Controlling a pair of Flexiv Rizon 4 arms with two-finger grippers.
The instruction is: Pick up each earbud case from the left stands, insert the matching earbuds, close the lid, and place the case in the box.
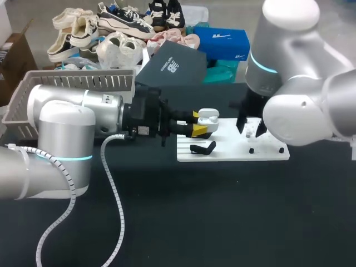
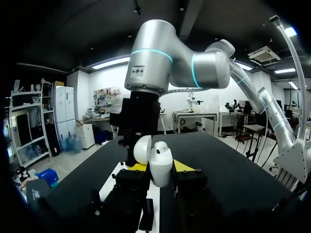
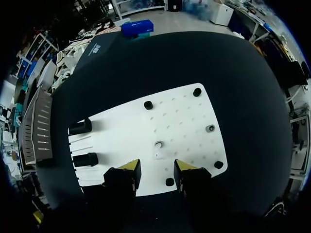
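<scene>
My left gripper (image 1: 199,123) is shut on a white earbud case (image 1: 208,117) and holds it above the left end of the white board (image 1: 233,151). In the left wrist view the case (image 2: 160,167) stands upright between the yellow tips with its lid (image 2: 142,149) swung open. My right gripper (image 1: 248,127) points down over the middle of the board. In the right wrist view this gripper (image 3: 156,167) is open, and a small white earbud (image 3: 157,154) lies on the board (image 3: 184,121) just ahead of the gap between its fingers.
Two black stands (image 3: 80,127) (image 3: 86,159) sit at the board's left end, and one stand (image 1: 203,148) shows under the held case. Black pegs (image 3: 148,105) dot the board. A grey basket (image 1: 72,83) and a dark box (image 1: 172,65) stand at the back left.
</scene>
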